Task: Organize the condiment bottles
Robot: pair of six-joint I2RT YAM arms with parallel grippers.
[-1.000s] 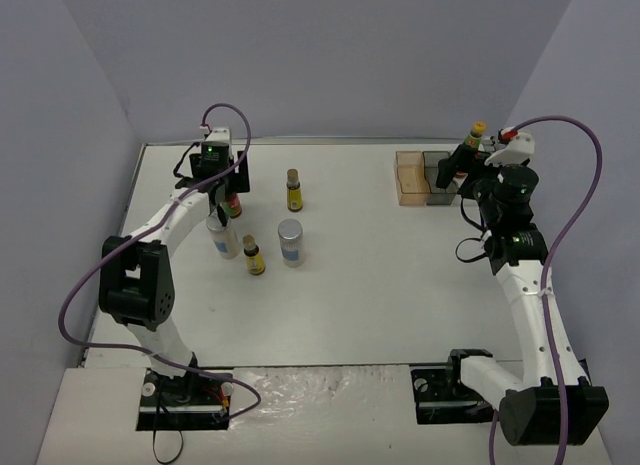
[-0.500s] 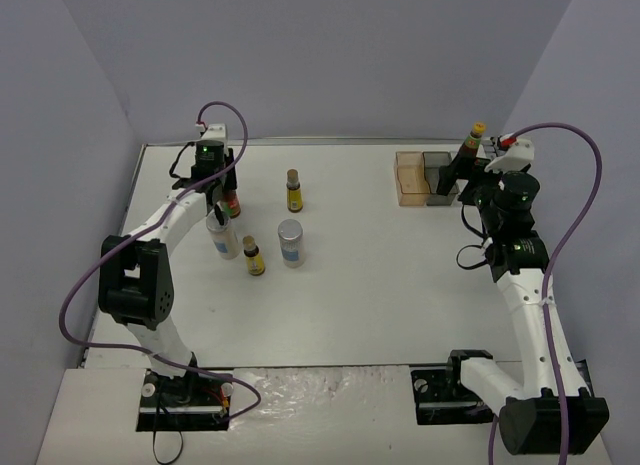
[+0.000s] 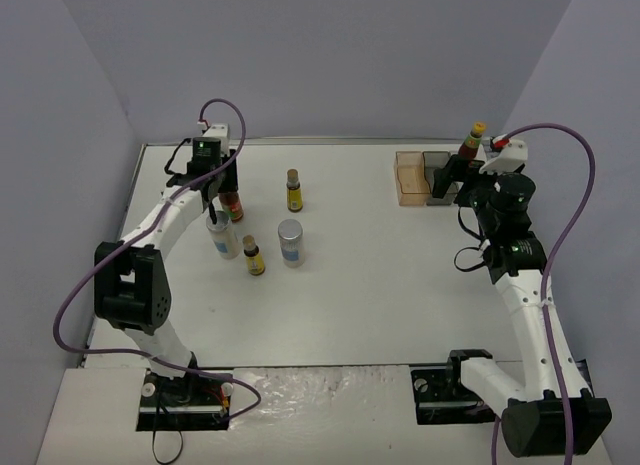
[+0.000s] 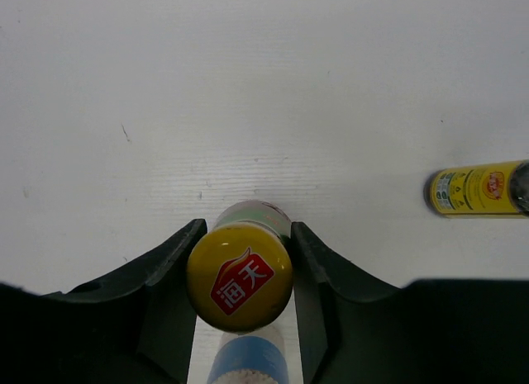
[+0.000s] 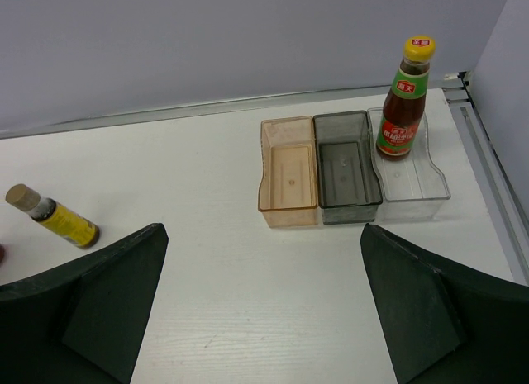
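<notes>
- Left gripper (image 4: 246,231): closed on the first dark red bottle (image 4: 240,277), with one finger against each side just below its yellow cap. The bottle stood upright at the left rear of the worktop (image 4: 248,87).
- Right gripper (image 5: 263,235): fingers spread wide with nothing between them, held above the worktop on the near side of the tray (image 5: 288,217).
- Second dark red bottle (image 5: 405,111): upright in the clear compartment at the right end of the tray, beside the grey and orange compartments.
- First tan-capped bottle (image 3: 294,191): upright on the worktop, to the right of the left gripper and apart from it.
- Second tan-capped bottle (image 3: 253,256): upright nearer the arm bases, just left of the first silver-lidded shaker (image 3: 290,242).
- Second silver-lidded shaker (image 3: 222,235): blue-labelled, just on the near side of the gripped bottle. Whether the two touched could not be told.
</notes>
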